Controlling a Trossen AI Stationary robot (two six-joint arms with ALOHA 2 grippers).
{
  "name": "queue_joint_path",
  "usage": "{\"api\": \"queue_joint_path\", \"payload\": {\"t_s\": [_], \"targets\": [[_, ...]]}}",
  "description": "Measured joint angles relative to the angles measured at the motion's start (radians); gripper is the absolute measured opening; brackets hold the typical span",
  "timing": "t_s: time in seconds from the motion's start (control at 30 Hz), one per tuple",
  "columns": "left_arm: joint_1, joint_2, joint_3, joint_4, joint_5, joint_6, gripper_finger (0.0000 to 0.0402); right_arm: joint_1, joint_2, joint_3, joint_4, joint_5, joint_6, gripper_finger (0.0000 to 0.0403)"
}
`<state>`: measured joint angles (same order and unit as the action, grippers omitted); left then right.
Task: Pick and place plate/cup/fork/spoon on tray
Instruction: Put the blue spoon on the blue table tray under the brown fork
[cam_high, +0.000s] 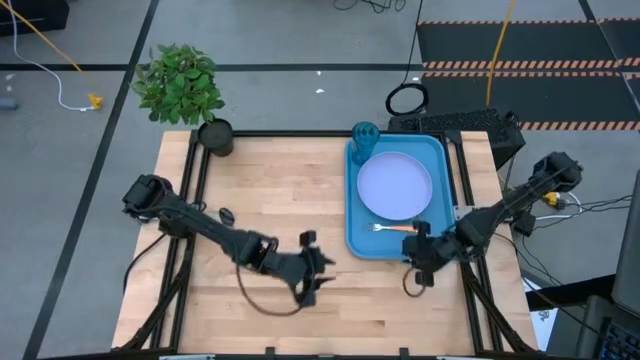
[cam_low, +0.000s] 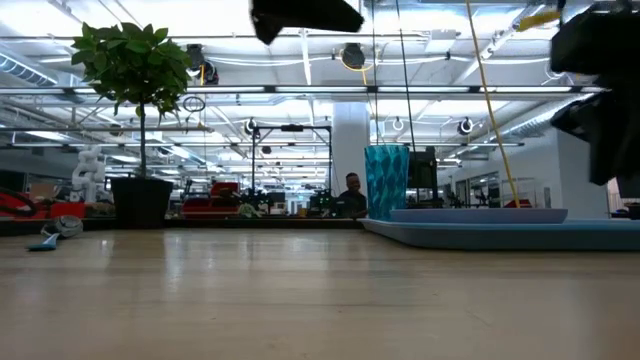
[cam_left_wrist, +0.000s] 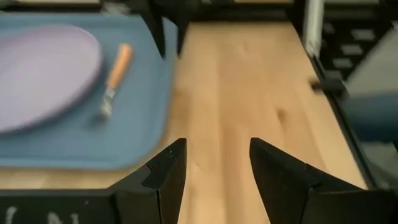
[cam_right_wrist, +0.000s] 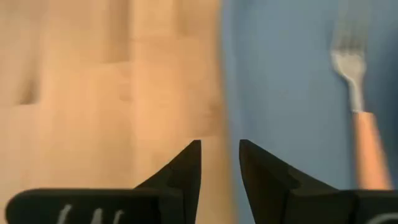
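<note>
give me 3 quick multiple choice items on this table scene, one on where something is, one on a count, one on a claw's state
1. Where does the fork lie?
A. on the tray, beside the plate
B. on the bare wood
C. inside the cup

2. How many tableware pieces are on the tray?
A. one
B. three
C. five

3. The left claw is:
A. shut on the fork
B. open, empty
C. shut on the cup

Key: 1 A, its orange handle rests on blue by the plate's edge. 2 B, plate, cup and fork. 3 B, the left wrist view shows bare wood between spread fingers.
</note>
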<state>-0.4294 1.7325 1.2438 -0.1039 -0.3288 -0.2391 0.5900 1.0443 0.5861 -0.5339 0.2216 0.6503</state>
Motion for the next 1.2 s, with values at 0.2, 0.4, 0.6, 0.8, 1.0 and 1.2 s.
{"api": "queue_joint_path", "payload": {"t_s": [0.2,0.4,0.6,0.8,1.0,1.2], "targets": [[-0.102,-0.007,0.000,-0.193,0.003,-0.097,0.0179,0.179,0.018,0.000,0.116,0.147,0.086,0.0098],[-0.130,-0.007,0.000,-0.547,-0.017,-0.265,0.0179,0.210,0.053,0.003,0.232,0.145,0.098,0.0098],[-0.121,-0.006,-0.006,-0.865,-0.046,-0.303,0.0179,0.208,0.104,0.051,0.232,0.148,0.072,0.0098],[-0.112,-0.006,-0.028,-1.107,-0.040,-0.213,0.0179,0.187,0.118,0.063,0.229,0.151,0.020,0.0098],[-0.065,-0.006,-0.174,-1.106,0.039,-0.084,0.0179,0.144,0.117,0.064,0.225,0.152,-0.055,0.0098],[-0.012,-0.005,-0.323,-1.030,0.067,-0.016,0.0179,0.124,0.117,0.064,0.213,0.174,-0.130,0.0098]]}}
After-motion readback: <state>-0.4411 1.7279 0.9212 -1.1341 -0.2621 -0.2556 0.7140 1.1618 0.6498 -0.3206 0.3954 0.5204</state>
